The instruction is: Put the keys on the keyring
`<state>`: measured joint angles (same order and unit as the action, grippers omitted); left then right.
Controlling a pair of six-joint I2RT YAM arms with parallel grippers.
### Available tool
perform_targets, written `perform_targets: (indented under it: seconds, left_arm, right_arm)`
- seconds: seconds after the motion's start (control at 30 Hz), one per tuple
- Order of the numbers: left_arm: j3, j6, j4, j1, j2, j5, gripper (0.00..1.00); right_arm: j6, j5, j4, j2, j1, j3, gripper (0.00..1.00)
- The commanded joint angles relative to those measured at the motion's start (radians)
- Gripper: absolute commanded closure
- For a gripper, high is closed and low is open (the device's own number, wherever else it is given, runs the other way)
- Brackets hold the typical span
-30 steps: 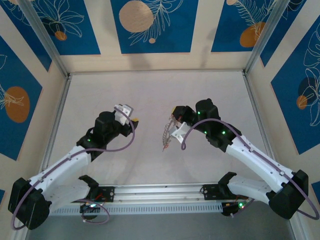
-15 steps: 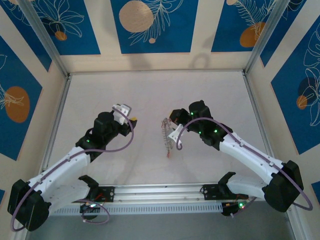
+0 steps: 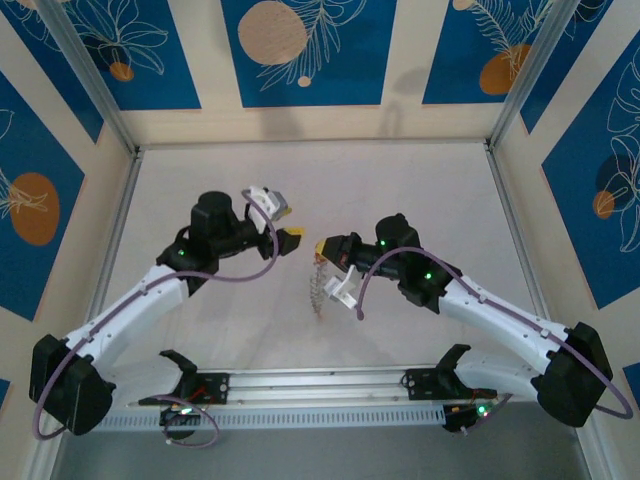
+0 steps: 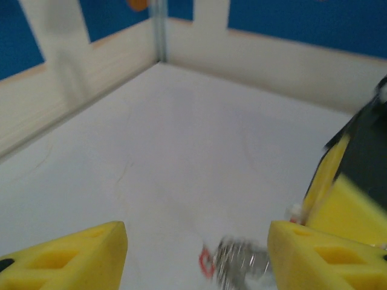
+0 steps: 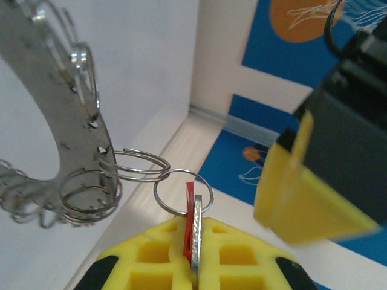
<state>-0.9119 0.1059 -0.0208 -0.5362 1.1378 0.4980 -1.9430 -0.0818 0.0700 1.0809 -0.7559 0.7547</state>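
Threading looks to be the step in hand: right gripper (image 5: 192, 237) is clamped on a red key (image 5: 189, 208), the keyring (image 5: 60, 84) dangling from it above mid-bench (image 3: 400, 190); left gripper (image 3: 288, 223), fingers apart, moves in from just beside; next it probably must steady that ring.

A flat silver-grey metal keyring with a ribbed rim (image 5: 60, 96) is shown at the upper left of the right wrist view, with bright silver wire loops (image 5: 136, 163). A thin red key (image 5: 188, 208) and a silver strip (image 5: 197, 232) are seen at bottom centre. Yellow is worn by the grid-patterned fingertips (image 5: 157, 251) of the right gripper (image 5: 192, 241) and by those (image 4: 72, 254) of the left gripper (image 4: 196, 251). The walls (image 3: 300, 50) are patterned with blue panels, white line-drawn leaves and orange discs, parted by cream bands. The table (image 3: 300, 170) is off-white; the arms (image 3: 120, 325) are white and black, with purple cables (image 3: 358, 295).
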Motion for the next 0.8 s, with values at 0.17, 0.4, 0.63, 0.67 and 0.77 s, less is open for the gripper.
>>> perform_targets:
  seconds: [0.17,0.4,0.63,0.67,0.77]
  left_arm:
    - [-0.064,-0.141,0.112,0.017,0.04,0.359,0.42]
    - [-0.073,-0.288,0.071,0.018,0.093,0.48,0.41]
    - [-0.046,-0.351,0.009,0.018,0.096,0.54,0.56]
    - [-0.038,-0.361,-0.006,0.017,0.094,0.549,0.57]
    - [-0.022,-0.396,-0.037,0.018,0.091,0.59,0.59]
  right_arm:
    - [0.026,-0.085,0.17,-0.013,-0.002,-0.002,1.0]
    - [0.015,-0.102,0.195,-0.021,0.002,0.005,1.0]
    - [0.019,-0.085,0.22,-0.013,0.005,0.004,1.0]
    - [0.026,-0.087,0.225,-0.015,0.005,0.002,1.0]
    - [0.049,-0.1,0.254,-0.013,0.014,-0.001,1.0]
